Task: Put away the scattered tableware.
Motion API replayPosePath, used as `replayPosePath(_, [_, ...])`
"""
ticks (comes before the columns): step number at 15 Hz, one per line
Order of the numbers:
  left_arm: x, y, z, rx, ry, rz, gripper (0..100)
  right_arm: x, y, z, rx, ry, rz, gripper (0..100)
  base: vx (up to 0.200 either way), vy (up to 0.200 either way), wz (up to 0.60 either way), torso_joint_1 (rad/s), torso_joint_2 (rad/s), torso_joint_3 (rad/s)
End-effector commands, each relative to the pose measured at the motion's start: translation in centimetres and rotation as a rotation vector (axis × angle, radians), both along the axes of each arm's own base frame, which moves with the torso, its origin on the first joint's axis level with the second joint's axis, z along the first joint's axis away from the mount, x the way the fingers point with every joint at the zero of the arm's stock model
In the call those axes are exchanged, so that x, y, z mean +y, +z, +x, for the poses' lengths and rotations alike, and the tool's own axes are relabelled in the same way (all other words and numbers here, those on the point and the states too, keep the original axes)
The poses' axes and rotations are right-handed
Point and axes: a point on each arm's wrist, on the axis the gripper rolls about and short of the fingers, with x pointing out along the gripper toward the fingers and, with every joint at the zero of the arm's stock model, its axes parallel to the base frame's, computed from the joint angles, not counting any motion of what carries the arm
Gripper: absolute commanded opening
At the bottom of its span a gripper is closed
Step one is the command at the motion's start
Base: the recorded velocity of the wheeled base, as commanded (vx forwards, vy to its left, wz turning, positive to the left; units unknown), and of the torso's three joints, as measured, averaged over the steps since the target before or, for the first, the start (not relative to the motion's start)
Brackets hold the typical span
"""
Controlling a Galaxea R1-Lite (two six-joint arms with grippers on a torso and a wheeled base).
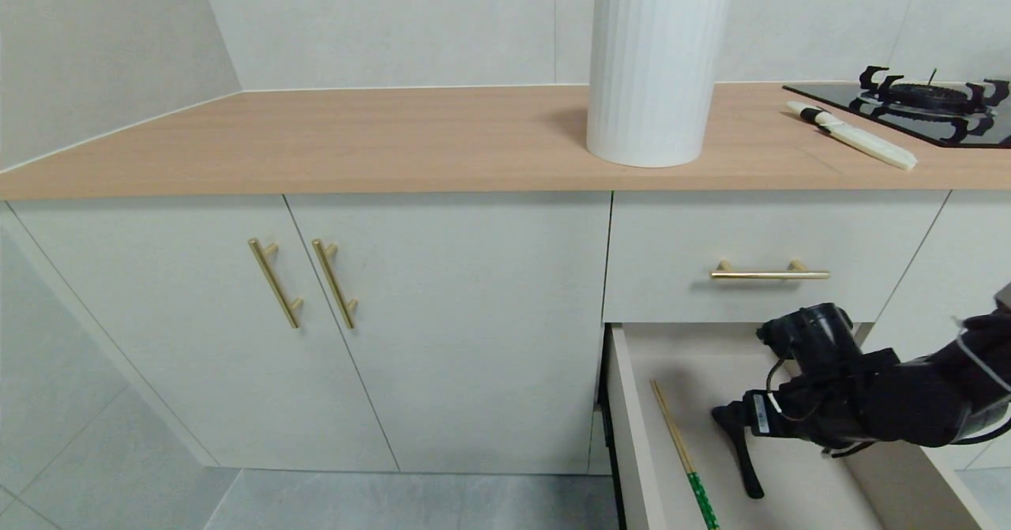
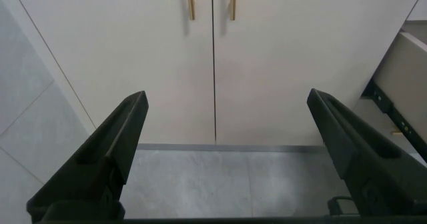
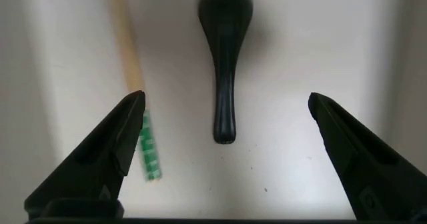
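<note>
Green-printed chopsticks point(image 3: 131, 57) beside black spoon point(image 3: 225, 64)

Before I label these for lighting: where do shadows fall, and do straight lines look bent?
Head view: the white ribbed cylinder casts a soft shadow leftward on the wooden countertop; the seams of the cream cabinet doors slant, likely wide-angle distortion. Right wrist view: the black spoon has a soft shadow round its bowl.

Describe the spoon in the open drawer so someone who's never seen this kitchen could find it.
Below the wooden countertop, look in the open drawer on the right. Beside the green-tipped chopsticks lies the spoon: short, all black, with a rounded bowl.
</note>
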Motion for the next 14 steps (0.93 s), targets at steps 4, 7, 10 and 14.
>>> replayPosePath(4, [0.0, 0.0, 0.0, 0.000, 0.000, 0.003, 100, -0.2, 9.9, -5.6, -0.201, 0.073, 0.041, 100, 0.000, 0.000, 0.00, 0.000, 0.00, 0.000])
replayPosePath(7, [0.0, 0.0, 0.0, 0.002, 0.000, 0.001, 100, -0.2, 10.7, -6.7, -0.206, 0.100, 0.030, 100, 0.000, 0.000, 0.00, 0.000, 0.00, 0.000])
replayPosePath(10, [0.0, 0.0, 0.0, 0.002, 0.000, 0.000, 100, -0.2, 10.8, -6.8, -0.202, 0.108, 0.022, 100, 0.000, 0.000, 0.00, 0.000, 0.00, 0.000])
replayPosePath(14, [0.0, 0.0, 0.0, 0.002, 0.000, 0.001, 100, -0.2, 10.6, -7.0, -0.193, 0.110, 0.017, 100, -0.050, 0.000, 0.00, 0.001, 0.00, -0.002])
